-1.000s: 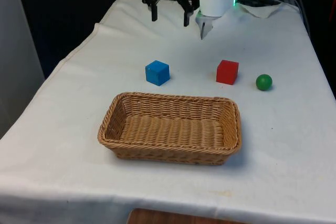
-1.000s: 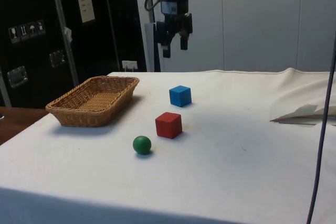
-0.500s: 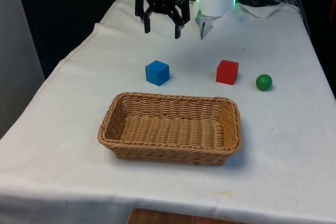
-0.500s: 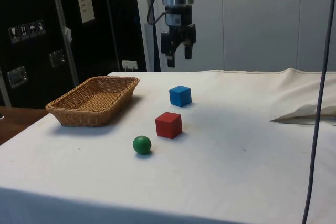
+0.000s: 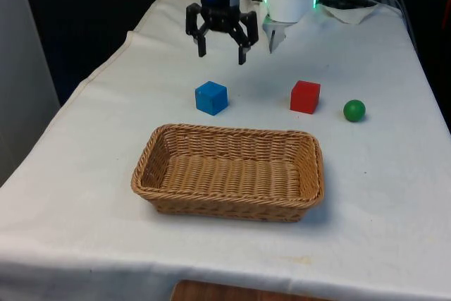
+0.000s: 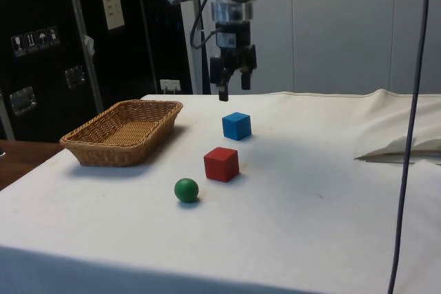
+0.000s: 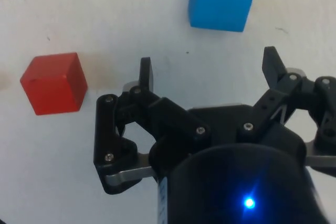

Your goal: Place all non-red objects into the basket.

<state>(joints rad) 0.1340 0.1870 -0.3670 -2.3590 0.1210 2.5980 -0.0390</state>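
Claw (image 5: pixel 222 48) lowered, spread above blue cube (image 5: pixel 211 97)

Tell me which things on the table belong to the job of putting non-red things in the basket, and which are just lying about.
Part of the job:
- blue cube, under the open claw
- green ball
- wicker basket, nothing in it yet

Just lying about:
- red cube, which stays out
- crumpled white cloth at the table's edge
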